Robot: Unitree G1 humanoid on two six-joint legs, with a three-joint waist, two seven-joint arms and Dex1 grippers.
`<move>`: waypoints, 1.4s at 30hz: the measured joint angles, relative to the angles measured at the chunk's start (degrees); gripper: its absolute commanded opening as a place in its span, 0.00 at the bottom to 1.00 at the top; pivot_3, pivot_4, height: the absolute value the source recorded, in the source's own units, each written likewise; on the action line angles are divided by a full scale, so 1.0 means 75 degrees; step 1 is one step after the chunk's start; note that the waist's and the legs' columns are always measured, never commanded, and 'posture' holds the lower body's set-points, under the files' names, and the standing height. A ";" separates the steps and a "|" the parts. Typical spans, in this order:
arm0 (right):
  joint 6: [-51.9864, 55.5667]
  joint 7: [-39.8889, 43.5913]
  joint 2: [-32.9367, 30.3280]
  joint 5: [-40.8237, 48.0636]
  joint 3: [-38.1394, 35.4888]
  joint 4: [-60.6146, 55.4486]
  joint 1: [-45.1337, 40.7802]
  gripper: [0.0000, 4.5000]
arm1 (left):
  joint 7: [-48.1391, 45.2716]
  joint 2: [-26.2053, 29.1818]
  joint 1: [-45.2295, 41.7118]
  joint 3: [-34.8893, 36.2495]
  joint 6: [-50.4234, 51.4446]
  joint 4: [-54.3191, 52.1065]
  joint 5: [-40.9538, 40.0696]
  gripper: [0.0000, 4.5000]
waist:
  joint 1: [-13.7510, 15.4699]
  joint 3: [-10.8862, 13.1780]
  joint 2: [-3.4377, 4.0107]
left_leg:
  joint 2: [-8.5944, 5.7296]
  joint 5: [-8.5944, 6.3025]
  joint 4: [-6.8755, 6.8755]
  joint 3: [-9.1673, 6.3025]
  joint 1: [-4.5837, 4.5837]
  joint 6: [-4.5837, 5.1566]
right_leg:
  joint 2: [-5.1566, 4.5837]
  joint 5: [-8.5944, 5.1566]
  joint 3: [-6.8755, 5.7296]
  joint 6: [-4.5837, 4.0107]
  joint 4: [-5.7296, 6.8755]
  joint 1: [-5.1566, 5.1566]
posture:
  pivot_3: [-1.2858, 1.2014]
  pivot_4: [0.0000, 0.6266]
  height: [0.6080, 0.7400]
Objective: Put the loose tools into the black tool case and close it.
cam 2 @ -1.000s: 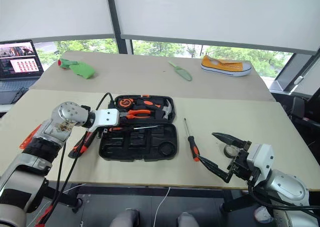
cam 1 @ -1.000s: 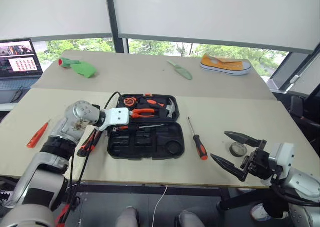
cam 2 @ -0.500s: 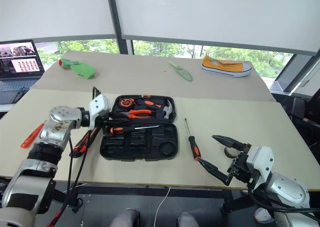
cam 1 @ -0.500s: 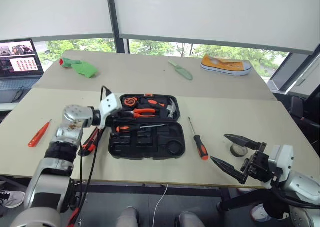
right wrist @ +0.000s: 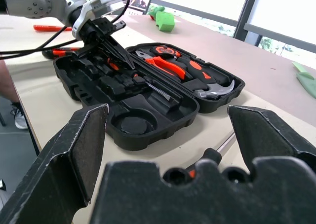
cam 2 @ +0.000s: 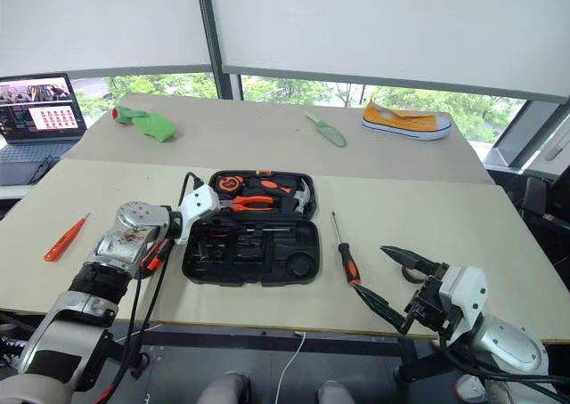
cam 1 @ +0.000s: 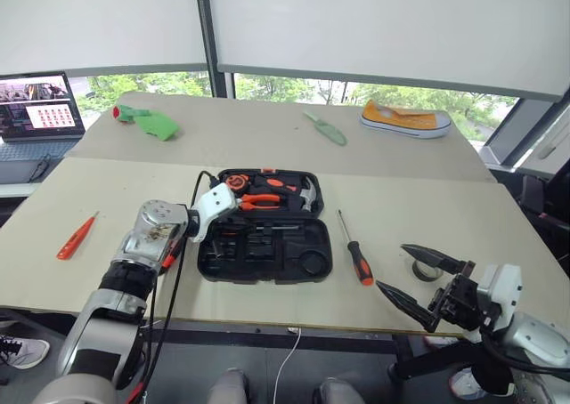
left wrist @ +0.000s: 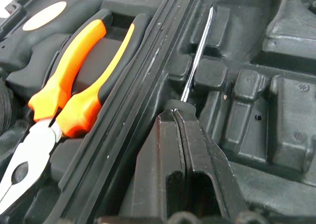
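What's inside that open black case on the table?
The black tool case holds orange-handled pliers, a hammer and a screwdriver in moulded recesses. The shut left gripper covers that screwdriver's handle.

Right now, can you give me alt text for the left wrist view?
The left hand, shut, presses into the open black tool case at the handle end of a screwdriver lying in a recess. Beside it, orange-handled pliers sit in the lid half.

left tool (left wrist: 180, 130) closed, right tool (cam 1: 426, 280) agape
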 measured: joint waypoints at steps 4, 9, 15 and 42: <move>0.0014 -0.0455 0.0206 -0.0033 -0.0042 -0.0186 0.0156 1.00 | -0.0411 -0.0217 0.0451 0.0702 -0.0501 0.0098 -0.0959 0.35 | -0.0038 0.0002 0.0001 | 0.0003 0.0000 -0.0002 0.0000 -0.0020 0.0003 | -0.0001 0.0021 0.0000 -0.0030 0.0001 -0.0018 | 0.52 0.24 1.00; 0.0075 -0.1084 0.0304 -0.0255 -0.0617 -0.0407 0.0944 1.00 | -0.1486 0.0608 0.1367 0.1916 -0.0842 -0.0874 -0.2297 0.71 | -0.0117 0.0001 0.0006 | 0.0008 -0.0012 -0.0016 -0.0001 -0.0034 0.0021 | 0.0009 0.0023 0.0002 -0.0059 0.0001 -0.0040 | 0.52 0.24 1.00; 0.1026 -0.1979 0.0462 -0.0629 -0.1123 -0.0614 0.2381 1.00 | -0.2267 0.1499 0.3988 0.3021 -0.0770 -0.2370 -0.3248 0.99 | -0.0124 -0.0014 0.0049 | 0.0011 -0.0030 -0.0015 0.0007 -0.0022 0.0017 | -0.0010 -0.0010 -0.0002 -0.0085 -0.0004 -0.0033 | 0.52 0.24 1.00; 0.8502 -0.5701 -0.0084 0.0391 0.1810 -0.0726 -0.2955 0.55 | -0.1746 0.1368 0.5456 0.3542 -0.0430 -0.4651 -0.4311 1.00 | -0.0075 -0.0015 0.0049 | 0.0015 -0.0087 0.0003 0.0034 -0.0094 0.0072 | -0.0008 -0.0021 0.0012 -0.0045 -0.0005 -0.0102 | 0.52 0.24 1.00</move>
